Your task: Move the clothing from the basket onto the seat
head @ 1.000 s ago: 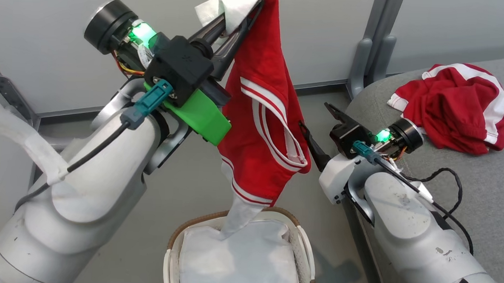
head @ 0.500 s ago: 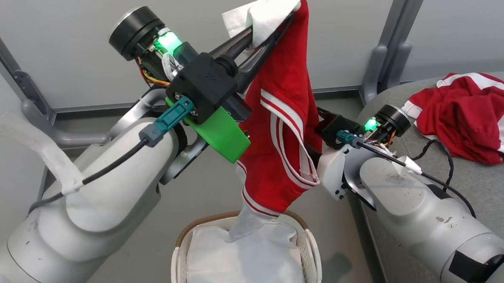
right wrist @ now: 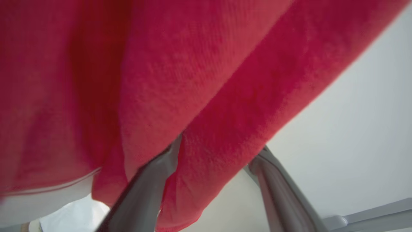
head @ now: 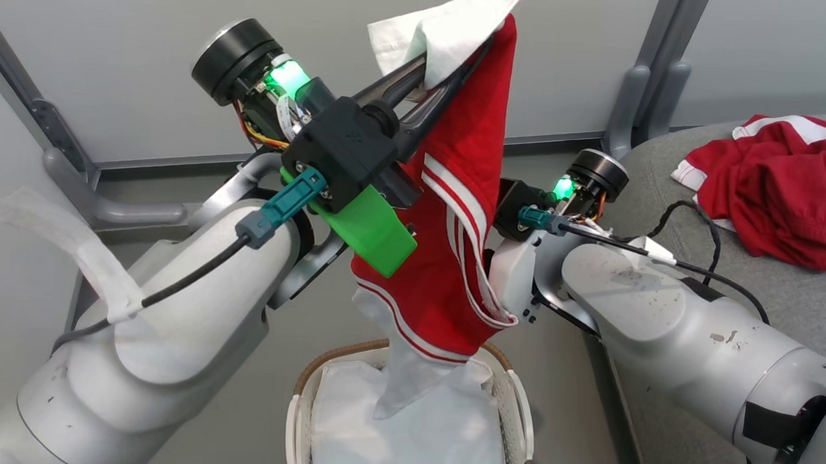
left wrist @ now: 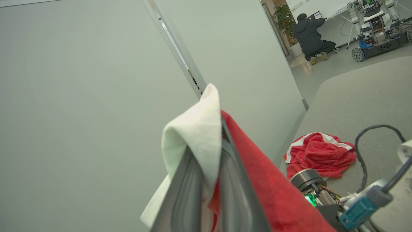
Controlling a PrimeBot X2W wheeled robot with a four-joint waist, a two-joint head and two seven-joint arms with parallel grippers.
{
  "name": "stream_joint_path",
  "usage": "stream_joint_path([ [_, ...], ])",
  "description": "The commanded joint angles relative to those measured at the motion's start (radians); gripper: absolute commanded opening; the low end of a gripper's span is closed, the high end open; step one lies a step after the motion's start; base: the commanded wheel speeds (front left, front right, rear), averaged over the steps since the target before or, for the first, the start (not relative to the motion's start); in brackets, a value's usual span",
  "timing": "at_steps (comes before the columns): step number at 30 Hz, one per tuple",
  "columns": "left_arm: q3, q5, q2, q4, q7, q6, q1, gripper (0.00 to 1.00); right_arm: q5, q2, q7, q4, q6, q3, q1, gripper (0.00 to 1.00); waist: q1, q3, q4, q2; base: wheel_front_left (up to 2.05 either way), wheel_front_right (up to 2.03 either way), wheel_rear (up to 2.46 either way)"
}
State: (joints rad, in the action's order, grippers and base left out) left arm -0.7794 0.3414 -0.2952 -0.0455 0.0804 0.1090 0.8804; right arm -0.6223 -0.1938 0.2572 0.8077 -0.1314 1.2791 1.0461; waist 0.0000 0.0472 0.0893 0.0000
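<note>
While the left gripper (head: 466, 56) pinches clothing (head: 456, 192), its hem overhangs the basket (head: 298, 429).

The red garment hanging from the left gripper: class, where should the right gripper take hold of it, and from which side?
Probably the loose red fold halfway down, from the robot's right. The red garment hangs pinched at its top by the left gripper, and a fold lies between the fingers of the open right gripper. Avoid the white tail reaching the basket.
</note>
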Motion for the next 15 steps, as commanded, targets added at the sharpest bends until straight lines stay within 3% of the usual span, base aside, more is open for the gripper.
stream_joint_path([
  [1,-0.002,0.004,0.002,0.003,0.005,0.002,0.01,0.0,0.011,0.005,0.007,-0.009,0.001,0.003,-0.013,0.48,0.0,0.006,0.005,0.0,0.0,0.0,0.0],
  [5,0.001,0.011,-0.005,0.001,0.008,0.001,0.012,0.0,0.011,0.011,0.007,-0.023,0.002,0.002,-0.024,0.01,0.0,0.016,0.01,0.0,0.0,0.0,0.0],
  [15,0.029,0.048,-0.061,-0.047,0.007,-0.024,-0.055,0.0,-0.029,-0.023,0.009,-0.094,0.001,-0.032,-0.012,0.0,0.0,0.036,0.001,0.0,0.0,0.0,0.0],
])
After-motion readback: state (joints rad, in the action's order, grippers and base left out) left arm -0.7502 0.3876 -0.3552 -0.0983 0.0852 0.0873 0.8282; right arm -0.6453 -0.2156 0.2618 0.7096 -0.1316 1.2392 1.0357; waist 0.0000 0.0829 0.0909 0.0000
